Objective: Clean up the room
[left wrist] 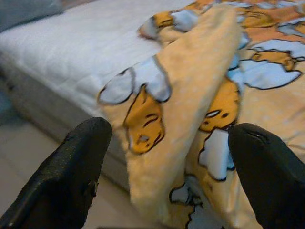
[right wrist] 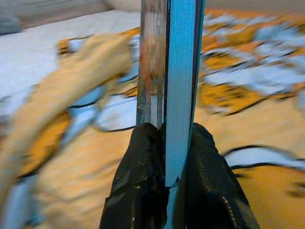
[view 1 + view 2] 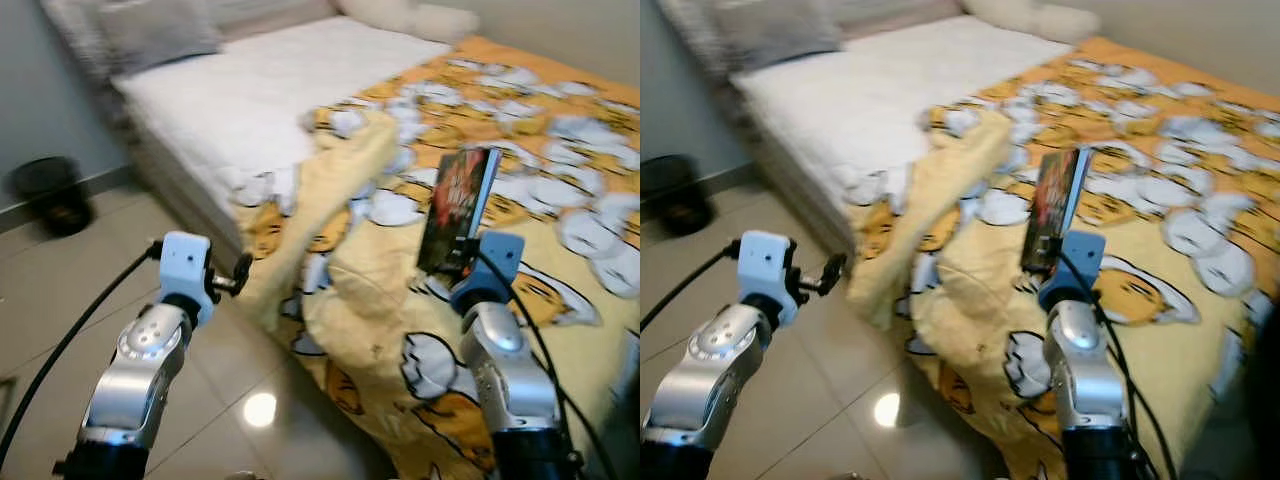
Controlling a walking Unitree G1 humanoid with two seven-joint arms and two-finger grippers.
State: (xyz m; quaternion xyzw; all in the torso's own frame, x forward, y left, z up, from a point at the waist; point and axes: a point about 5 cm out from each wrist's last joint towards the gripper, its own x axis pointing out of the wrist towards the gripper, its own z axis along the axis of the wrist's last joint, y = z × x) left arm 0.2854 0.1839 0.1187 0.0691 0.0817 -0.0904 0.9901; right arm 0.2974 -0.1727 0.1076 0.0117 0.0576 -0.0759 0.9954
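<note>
A book with a dark, reddish cover stands upright above the bed, clamped at its lower edge by the right hand. In the right wrist view the two black fingers press against either face of the book, its light blue page edge running straight up from between them. The book is held over the yellow duvet, which is printed with white and orange cartoon figures and lies rumpled across the near part of the bed.

One corner of the duvet is folded back, and its folded edge droops over the side of the white mattress toward the tiled floor. The left hand is held above the level of the mattress just beside that drooping edge, its fingers spread apart and grasping nothing. Pillows lie at the head of the bed, and a dark round bin stands on the floor by the wall, well apart from both hands.
</note>
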